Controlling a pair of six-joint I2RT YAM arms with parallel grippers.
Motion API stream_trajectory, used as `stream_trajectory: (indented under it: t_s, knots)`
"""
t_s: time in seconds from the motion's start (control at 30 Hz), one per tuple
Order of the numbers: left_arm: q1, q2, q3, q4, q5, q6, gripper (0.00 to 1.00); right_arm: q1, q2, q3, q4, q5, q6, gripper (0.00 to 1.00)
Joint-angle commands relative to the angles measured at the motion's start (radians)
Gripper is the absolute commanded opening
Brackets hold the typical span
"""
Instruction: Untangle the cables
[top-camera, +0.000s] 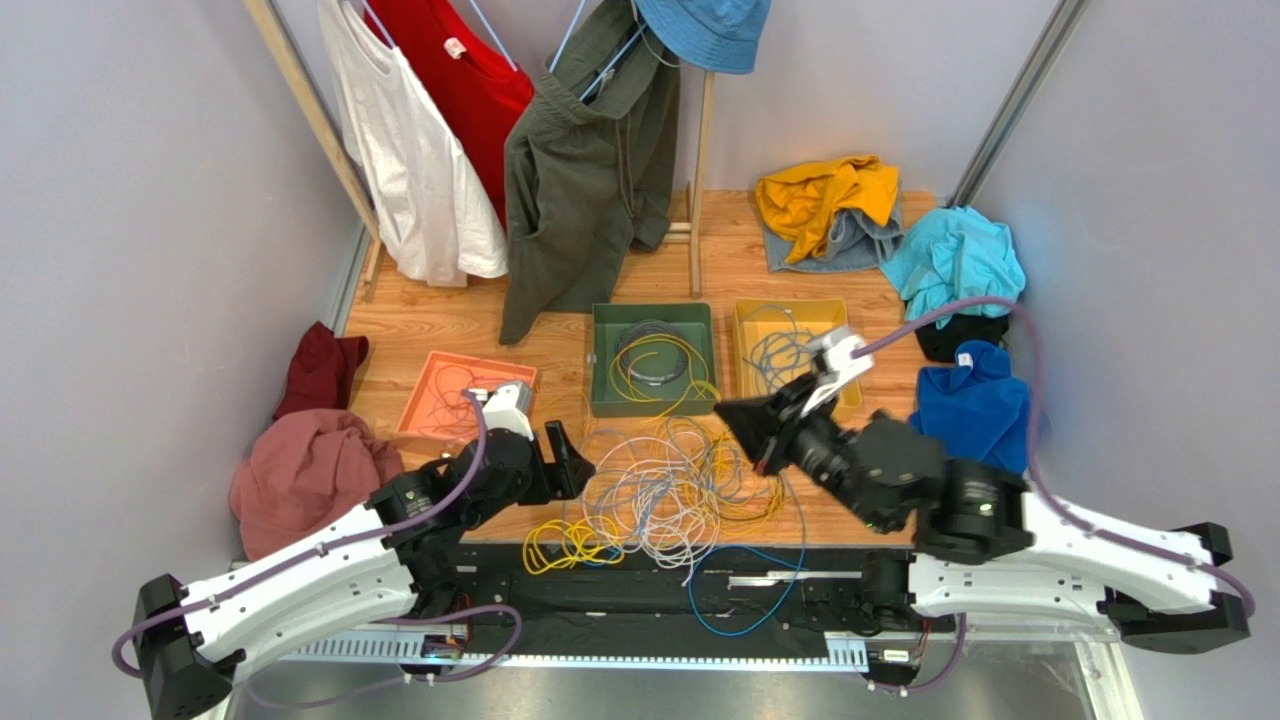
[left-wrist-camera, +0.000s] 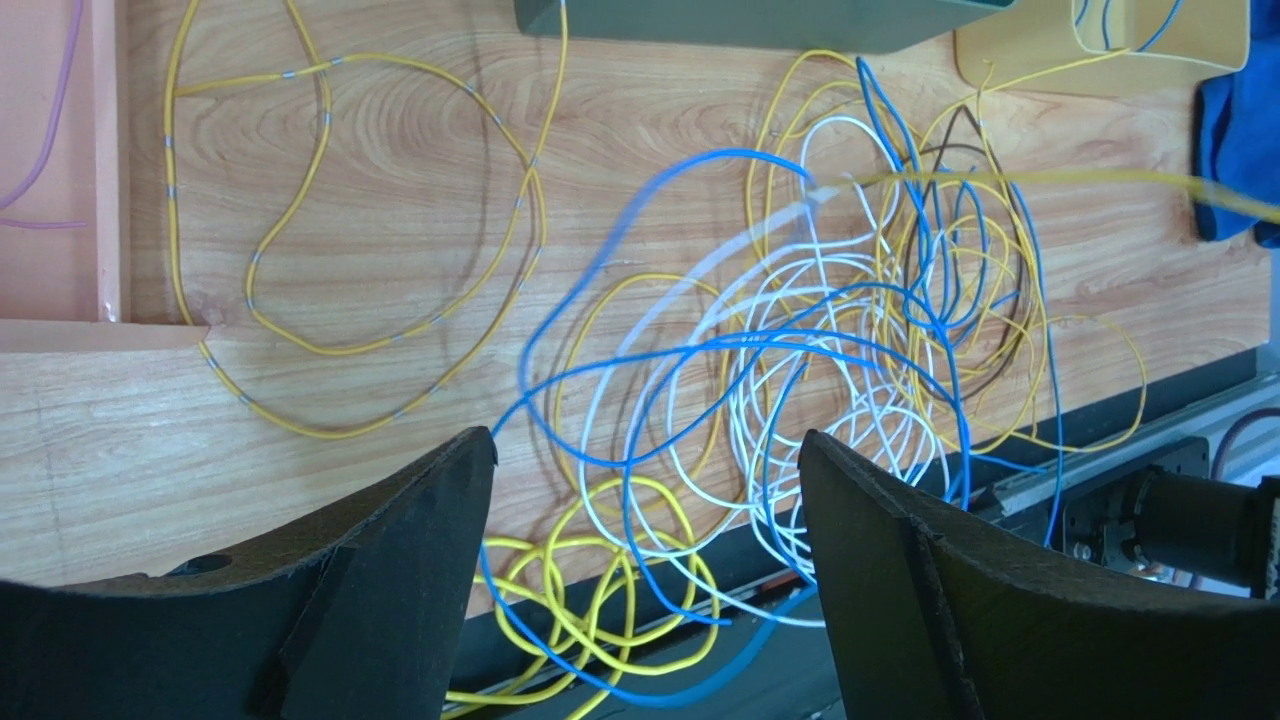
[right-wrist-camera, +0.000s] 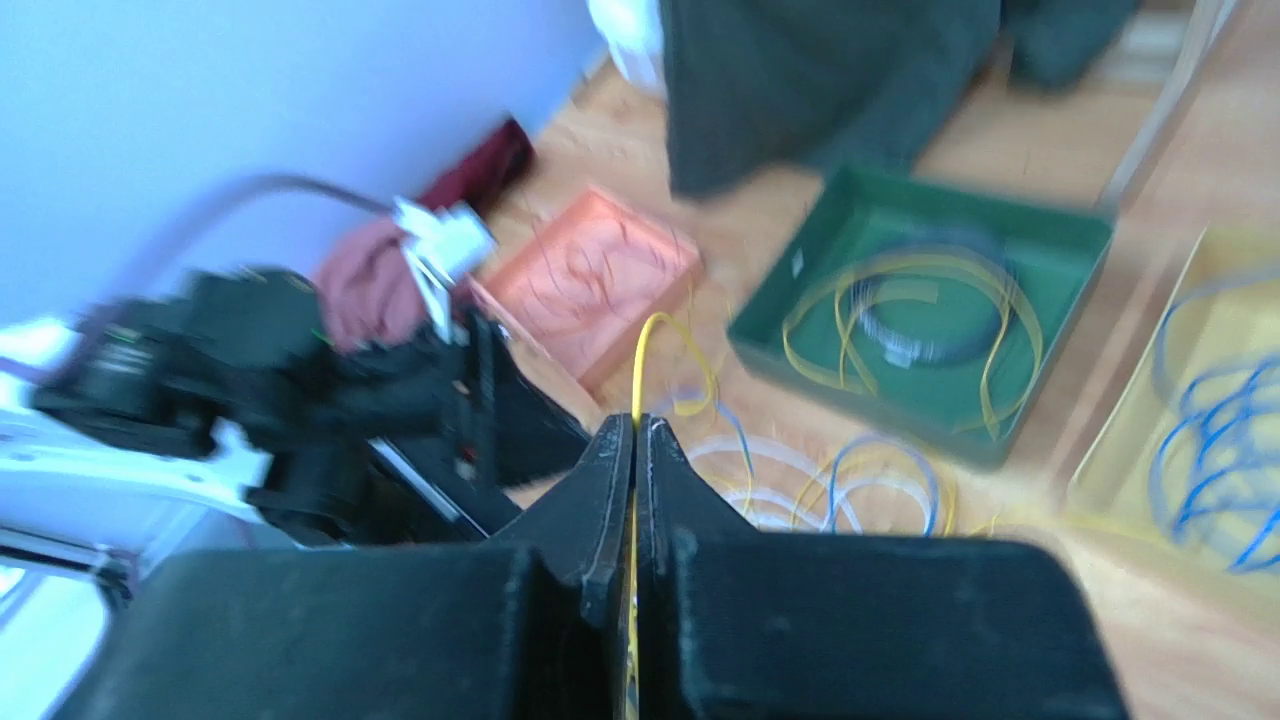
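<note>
A tangle of thin yellow, blue and white-grey cables (top-camera: 676, 495) lies on the wooden table near its front edge, and some strands hang over the edge. My left gripper (top-camera: 568, 459) is open and empty, just left of the tangle. In the left wrist view it (left-wrist-camera: 646, 450) hovers over the cables (left-wrist-camera: 812, 345). My right gripper (top-camera: 747, 420) is above the tangle's right side, shut on a yellow cable (right-wrist-camera: 643, 360) that runs between its closed fingers (right-wrist-camera: 634, 435). That strand shows taut in the left wrist view (left-wrist-camera: 1052, 177).
An orange tray (top-camera: 481, 362), a green tray (top-camera: 652, 311) and a yellow tray (top-camera: 789, 306), each holding coiled cables, stand behind the tangle. A loose yellow loop (left-wrist-camera: 361, 225) lies to the left. Piles of clothes (top-camera: 308, 473) (top-camera: 977, 398) lie at both sides, and garments hang at the back.
</note>
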Motion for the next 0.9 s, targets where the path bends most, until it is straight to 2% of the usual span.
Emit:
stream_trajectory:
  t_s: [0.0,0.17,0.4,0.67,0.73,0.87]
  knots:
    - [-0.005,-0.01,0.069,-0.009,-0.028,0.037,0.83,0.005,0.093,0.338,-0.078,0.017,-0.259,0.0]
    - [-0.005,-0.013,0.094,-0.023,-0.033,0.04,0.83,0.007,0.257,0.632,-0.103,0.027,-0.374,0.0]
    - [-0.005,-0.048,0.065,0.035,-0.036,0.064,0.84,0.004,0.388,0.906,-0.103,0.008,-0.46,0.0]
    - [-0.005,-0.114,-0.095,0.512,0.105,0.248,0.9,0.007,0.471,1.128,-0.119,-0.072,-0.434,0.0]
    - [-0.005,-0.138,-0.159,0.668,0.14,0.276,0.91,0.005,0.483,1.159,-0.136,-0.084,-0.405,0.0]
    - [-0.008,-0.203,-0.239,0.86,0.182,0.348,0.95,0.005,0.483,1.158,-0.144,-0.094,-0.379,0.0]
